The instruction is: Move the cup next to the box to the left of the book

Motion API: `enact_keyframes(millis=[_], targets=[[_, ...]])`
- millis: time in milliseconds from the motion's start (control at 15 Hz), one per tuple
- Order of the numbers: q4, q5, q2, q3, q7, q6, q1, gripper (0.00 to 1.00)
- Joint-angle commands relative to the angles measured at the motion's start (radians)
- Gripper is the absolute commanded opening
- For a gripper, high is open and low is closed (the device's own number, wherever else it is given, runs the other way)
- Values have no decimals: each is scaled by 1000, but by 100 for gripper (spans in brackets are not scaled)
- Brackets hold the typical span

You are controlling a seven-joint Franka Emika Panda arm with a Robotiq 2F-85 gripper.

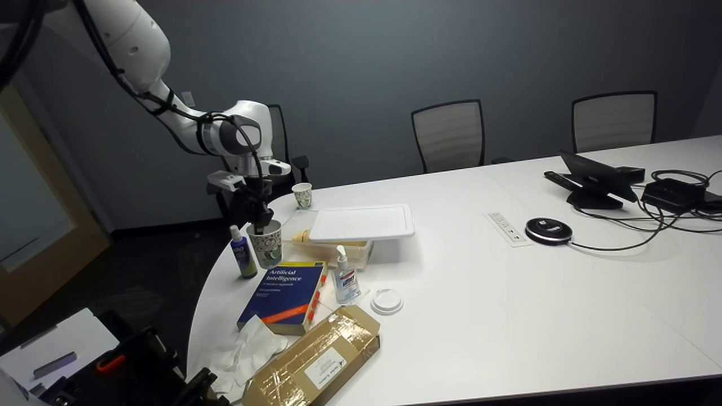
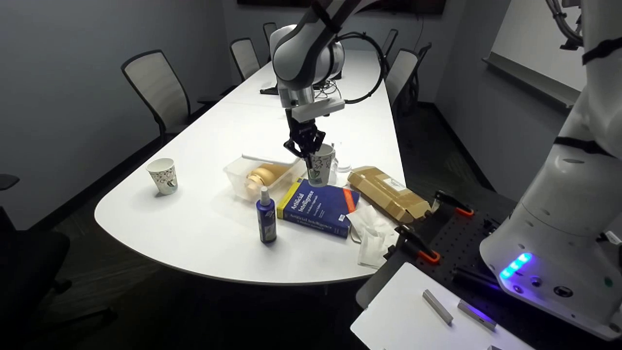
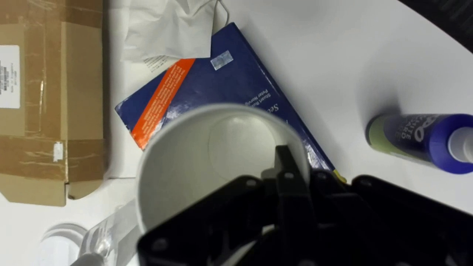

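Pinching one paper cup [image 2: 321, 165] by its wall, my claw [image 2: 309, 163] has one finger [image 3: 285, 159] inside the cup and another outside it. I hold this cup nearly upright, above the yellow-edged end of the one book [image 1: 285, 293]. On the book's spine side stands one spray bottle [image 2: 266, 216]; on the opposite side, one pump bottle [image 1: 346, 281], with one flat white disc [image 1: 387, 300] near it. White crumpled tissue [image 1: 254, 341] overlaps the book's corner; I cannot tell how many sheets. One long cardboard box [image 1: 307, 361] lies near the book. Past the yellow edge I count one clear bin [image 1: 324, 252], one white lid [image 1: 362, 221] partly over it, and tan contents I cannot number. Farther out, a second paper cup [image 2: 164, 177] stands upright on the white table [image 2: 194, 238]. In an exterior view my single arm [image 1: 144, 56] slopes down from the upper left, bending at its end so the claw points downward.
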Motion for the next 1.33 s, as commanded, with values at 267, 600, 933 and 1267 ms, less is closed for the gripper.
enact_keyframes(millis=[267, 600, 933, 1267], targets=[[-52, 67, 0, 30, -37, 50, 8, 2], [-67, 98, -1, 42, -53, 72, 6, 2], [-134, 62, -11, 36, -5, 120, 47, 1], [-265, 66, -29, 53, 32, 235, 111, 1]])
